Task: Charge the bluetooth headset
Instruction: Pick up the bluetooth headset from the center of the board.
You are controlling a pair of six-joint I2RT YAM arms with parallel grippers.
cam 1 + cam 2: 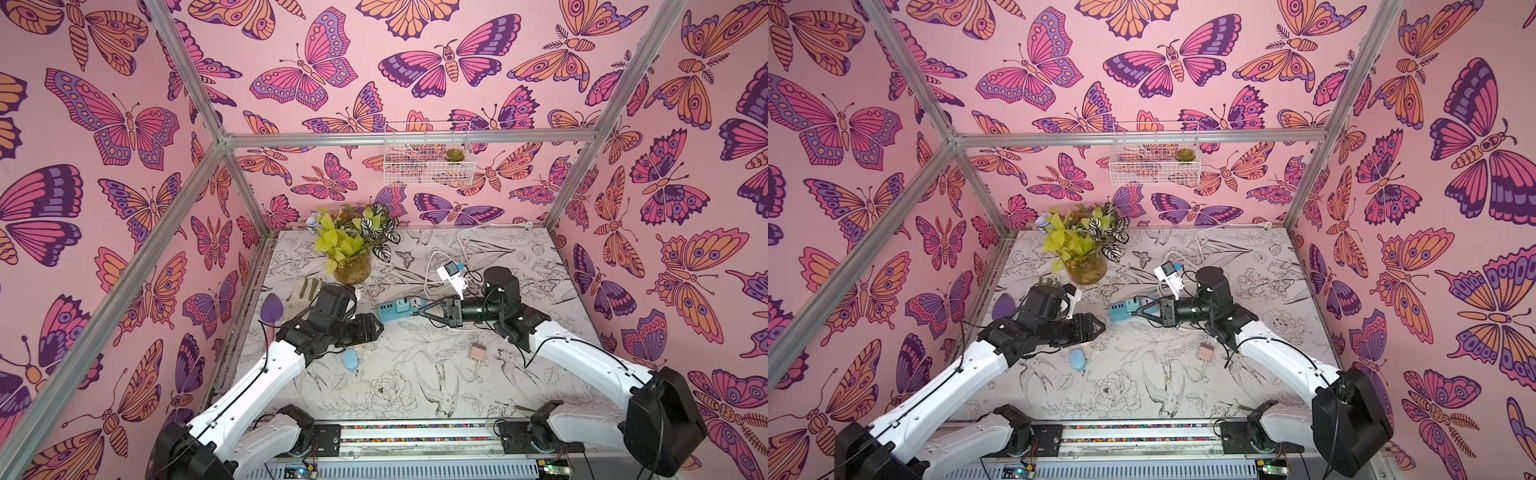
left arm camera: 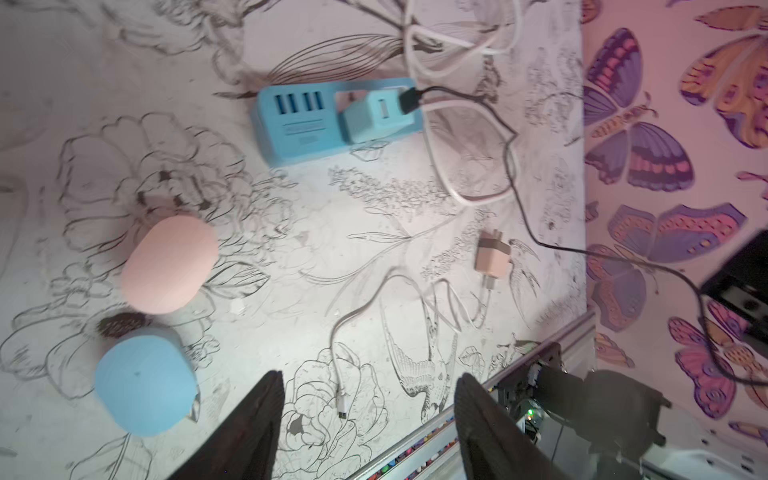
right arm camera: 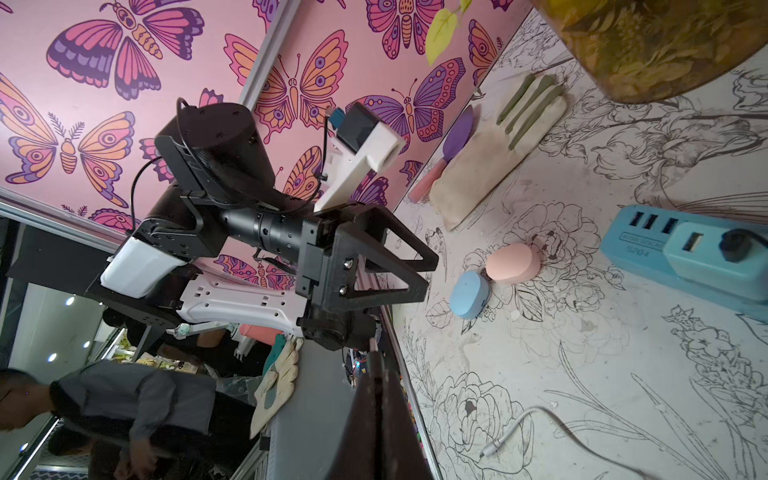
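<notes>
A pink earbud case (image 2: pixel 168 264) and a blue earbud case (image 2: pixel 145 380) lie side by side on the printed table; the blue case (image 1: pixel 350 359) also shows in a top view. My left gripper (image 2: pixel 369 376) hangs above them, open and empty. Beyond lies a blue power strip (image 1: pixel 392 311) holding a teal adapter (image 2: pixel 378 116) with a black plug (image 2: pixel 409 99) in it. The shut right gripper (image 1: pixel 417 312) hovers by that end of the strip, with a metal-tipped plug held in it. A pink adapter (image 1: pixel 477 351) trails a white cable whose free plug (image 2: pixel 341 405) lies on the table.
A plant in a glass jar (image 1: pixel 351 266) stands at the back left, with a glove (image 1: pixel 301 291) and purple trowel (image 1: pixel 272 309) beside it. White cable loops (image 1: pixel 432 266) lie behind the strip. A wire basket (image 1: pixel 426 160) hangs on the back wall.
</notes>
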